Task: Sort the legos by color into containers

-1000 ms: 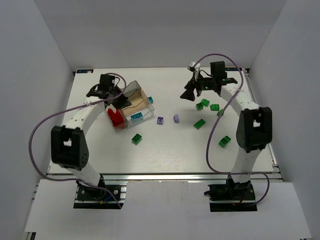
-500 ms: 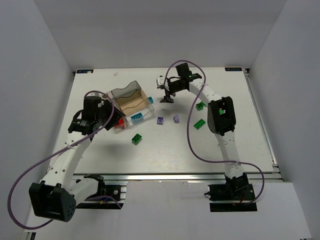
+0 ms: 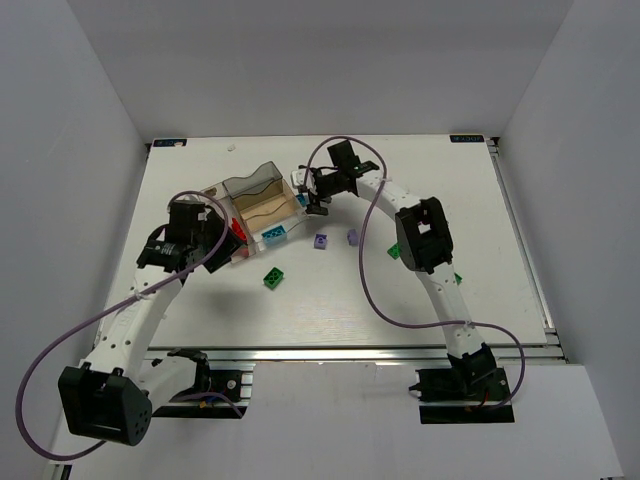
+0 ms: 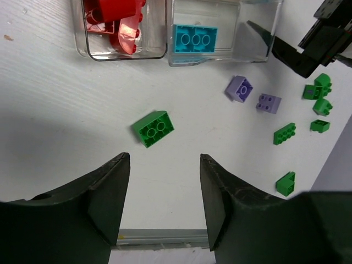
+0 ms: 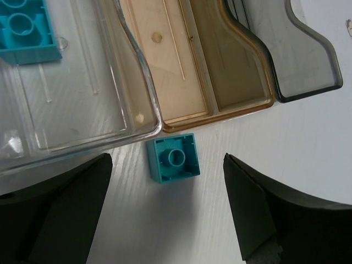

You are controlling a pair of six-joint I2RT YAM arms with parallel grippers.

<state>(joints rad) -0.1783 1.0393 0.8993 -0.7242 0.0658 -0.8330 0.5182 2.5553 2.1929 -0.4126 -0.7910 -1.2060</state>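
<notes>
left claw (image 4: pixel 164 176) — parted, empty | right claw (image 5: pixel 168 176) — wide, empty, over cyan brick (image 5: pixel 173 158) beside box (image 5: pixel 147 115)

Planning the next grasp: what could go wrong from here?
1. The cyan brick lies right beside a corner of the box. The open right gripper could catch the wall and shove the box.
2. The green brick ahead of the open left gripper lies askew. Closing unaligned might twist it away.
</notes>
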